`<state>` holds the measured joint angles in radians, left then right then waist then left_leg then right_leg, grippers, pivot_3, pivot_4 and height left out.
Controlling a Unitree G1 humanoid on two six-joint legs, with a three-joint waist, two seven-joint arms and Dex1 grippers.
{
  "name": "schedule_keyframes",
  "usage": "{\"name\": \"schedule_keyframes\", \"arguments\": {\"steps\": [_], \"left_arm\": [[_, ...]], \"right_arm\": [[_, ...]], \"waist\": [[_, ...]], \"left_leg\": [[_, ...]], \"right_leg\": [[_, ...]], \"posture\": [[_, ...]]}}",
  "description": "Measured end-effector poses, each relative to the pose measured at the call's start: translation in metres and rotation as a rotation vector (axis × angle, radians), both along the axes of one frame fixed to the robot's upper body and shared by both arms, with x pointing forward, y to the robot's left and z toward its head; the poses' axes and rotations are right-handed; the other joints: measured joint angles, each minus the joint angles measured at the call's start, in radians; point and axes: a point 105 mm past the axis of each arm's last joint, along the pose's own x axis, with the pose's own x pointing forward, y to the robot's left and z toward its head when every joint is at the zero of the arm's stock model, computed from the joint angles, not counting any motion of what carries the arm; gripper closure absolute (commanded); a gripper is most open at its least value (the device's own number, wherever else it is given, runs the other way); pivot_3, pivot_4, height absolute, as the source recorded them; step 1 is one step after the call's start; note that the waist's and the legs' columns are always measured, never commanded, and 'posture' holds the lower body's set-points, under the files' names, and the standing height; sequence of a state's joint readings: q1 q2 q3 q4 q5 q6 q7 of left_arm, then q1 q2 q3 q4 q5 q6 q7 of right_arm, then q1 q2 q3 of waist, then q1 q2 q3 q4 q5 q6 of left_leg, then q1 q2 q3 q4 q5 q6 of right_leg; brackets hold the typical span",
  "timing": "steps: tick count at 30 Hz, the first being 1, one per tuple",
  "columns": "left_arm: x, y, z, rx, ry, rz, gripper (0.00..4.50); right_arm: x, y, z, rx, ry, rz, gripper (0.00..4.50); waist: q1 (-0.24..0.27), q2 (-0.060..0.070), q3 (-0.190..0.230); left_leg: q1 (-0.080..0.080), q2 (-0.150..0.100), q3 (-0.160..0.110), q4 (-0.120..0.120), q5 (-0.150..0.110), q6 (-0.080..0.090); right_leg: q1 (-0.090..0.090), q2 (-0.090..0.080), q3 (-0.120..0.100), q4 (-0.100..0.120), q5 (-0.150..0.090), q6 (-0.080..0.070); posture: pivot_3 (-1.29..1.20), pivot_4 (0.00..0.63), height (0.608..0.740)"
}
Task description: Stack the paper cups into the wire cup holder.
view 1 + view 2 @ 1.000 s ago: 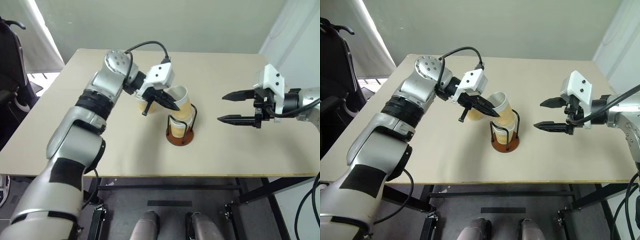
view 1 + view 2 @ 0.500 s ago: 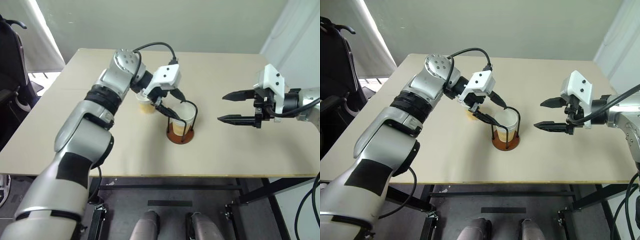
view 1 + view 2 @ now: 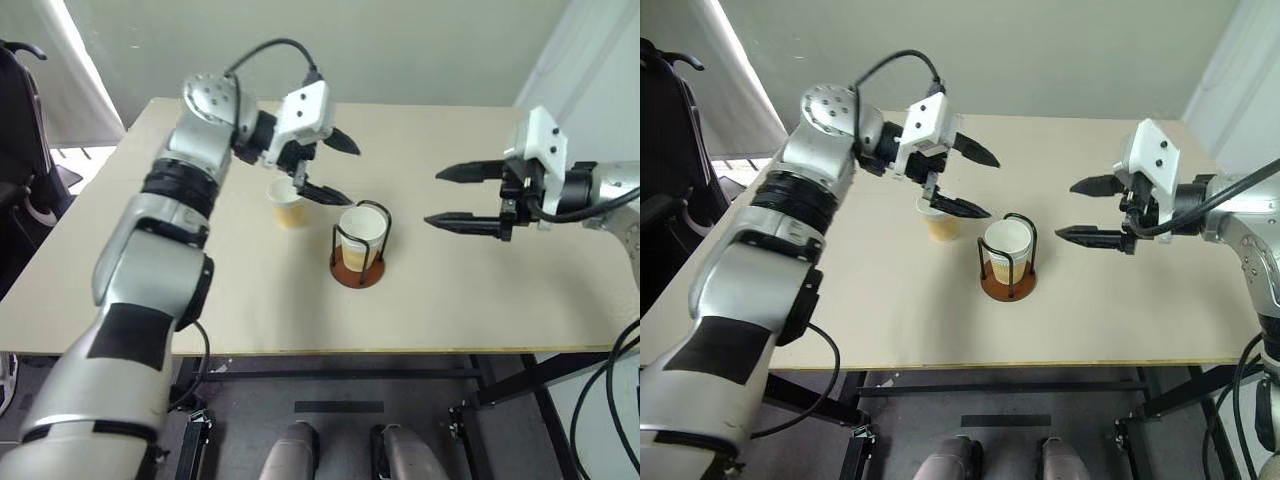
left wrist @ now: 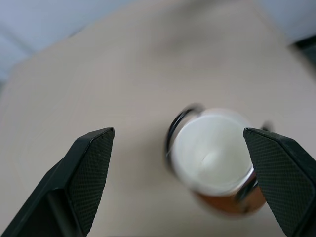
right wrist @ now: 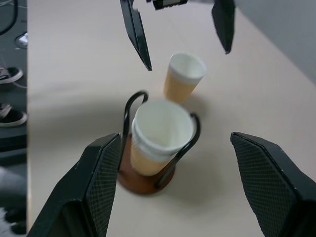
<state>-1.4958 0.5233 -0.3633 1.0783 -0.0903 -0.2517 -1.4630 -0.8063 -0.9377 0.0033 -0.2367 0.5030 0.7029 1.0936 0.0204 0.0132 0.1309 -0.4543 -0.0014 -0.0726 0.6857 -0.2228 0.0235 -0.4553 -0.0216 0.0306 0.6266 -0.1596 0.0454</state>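
End effectors (image 3: 335,168) (image 3: 452,197) open; 2 cups (image 3: 360,232) stacked, 1 cup (image 3: 286,203) loose.

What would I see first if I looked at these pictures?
Probably the wire cup holder in the middle of the table, with paper cups stacked inside it. One more cup stands on the table just beside it. Both black tools hang open in the air, the left tool above the cups and the right tool off to the side.
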Motion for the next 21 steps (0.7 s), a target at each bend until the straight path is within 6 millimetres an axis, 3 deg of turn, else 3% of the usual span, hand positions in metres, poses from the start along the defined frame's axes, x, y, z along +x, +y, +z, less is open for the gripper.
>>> {"name": "schedule_keyframes", "arguments": {"steps": [7, 15, 21], "left_arm": [[0.020, 0.048, -0.020, 0.139, -0.106, 0.207, 0.02], [0.035, 0.079, -0.047, 0.227, -0.131, 0.367, 0.02], [0.039, 0.084, -0.054, 0.286, -0.171, 0.394, 0.02]], "right_arm": [[-0.003, 0.006, 0.003, -0.009, -0.054, 0.063, 0.92], [0.002, 0.003, -0.006, -0.116, -0.101, 0.078, 0.92], [0.001, 0.002, -0.009, -0.126, -0.069, 0.078, 0.92]], "waist": [[0.004, 0.000, 0.000], [0.003, 0.000, 0.000], [0.005, 0.000, 0.000]], "left_leg": [[-0.001, -0.001, -0.001, 0.000, 0.000, 0.000], [-0.001, -0.001, -0.001, -0.001, 0.000, 0.000], [-0.001, -0.001, -0.002, -0.001, 0.000, 0.000]], "right_leg": [[0.000, -0.001, 0.000, 0.000, 0.000, -0.001], [-0.002, -0.002, 0.001, 0.001, 0.000, -0.002], [-0.003, -0.002, 0.001, 0.000, 0.000, -0.002]], "posture": [[0.00, 0.150, 0.740], [0.00, 0.150, 0.740], [0.00, 0.150, 0.740]]}}
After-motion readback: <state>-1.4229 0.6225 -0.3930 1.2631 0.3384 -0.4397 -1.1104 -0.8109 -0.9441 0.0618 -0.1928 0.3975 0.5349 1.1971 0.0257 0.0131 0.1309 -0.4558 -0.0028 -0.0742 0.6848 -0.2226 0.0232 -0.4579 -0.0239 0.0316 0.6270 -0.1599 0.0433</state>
